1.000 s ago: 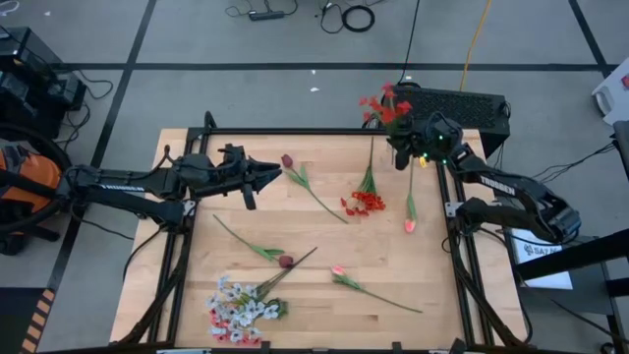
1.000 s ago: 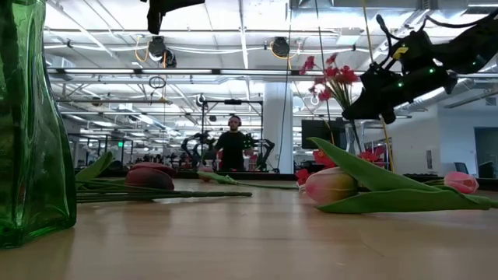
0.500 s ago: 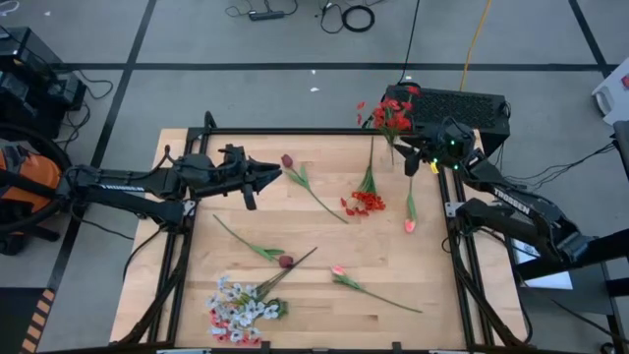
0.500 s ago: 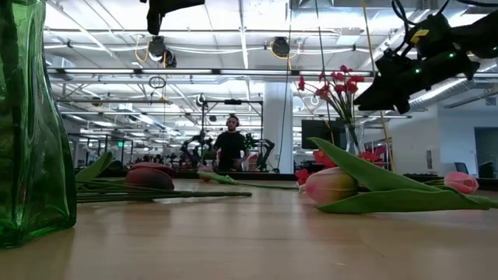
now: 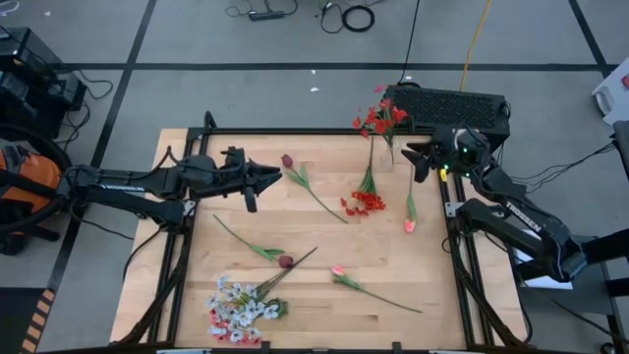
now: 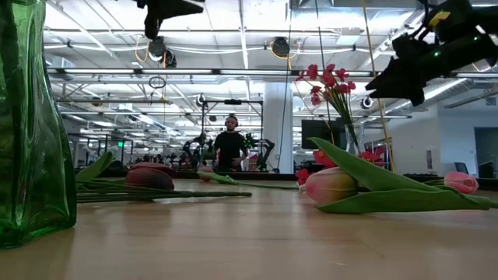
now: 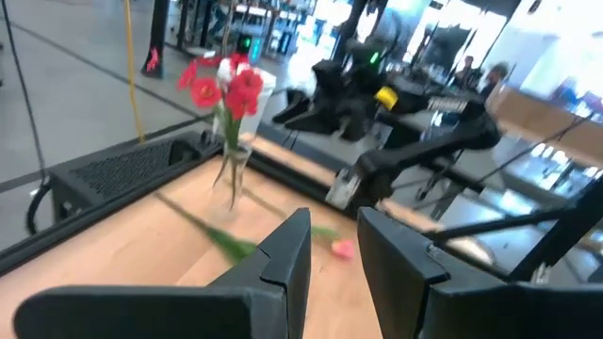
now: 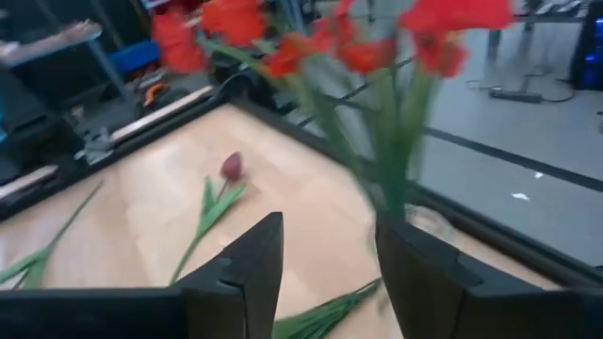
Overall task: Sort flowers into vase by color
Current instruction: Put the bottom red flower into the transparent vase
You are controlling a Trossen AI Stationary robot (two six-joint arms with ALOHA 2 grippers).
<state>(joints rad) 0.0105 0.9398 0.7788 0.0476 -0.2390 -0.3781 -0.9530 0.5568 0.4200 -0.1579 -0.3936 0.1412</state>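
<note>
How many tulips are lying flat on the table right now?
4, from above: a dark maroon tulip near the left gripper, another maroon tulip mid-table, a pink tulip nearer the front, a pink tulip at right.

Bright even overhead light, faint shadows, glaring ceiling strips in low view, blurred wrist views

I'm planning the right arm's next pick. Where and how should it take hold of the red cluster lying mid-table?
Grip the red cluster by its green stem, not the blooms. The stem lies flat, running from the cluster toward the far edge, so probably descend from above with fingers straddling it crosswise. The right gripper hovers open nearby; the left gripper waits over the table's left.
</note>
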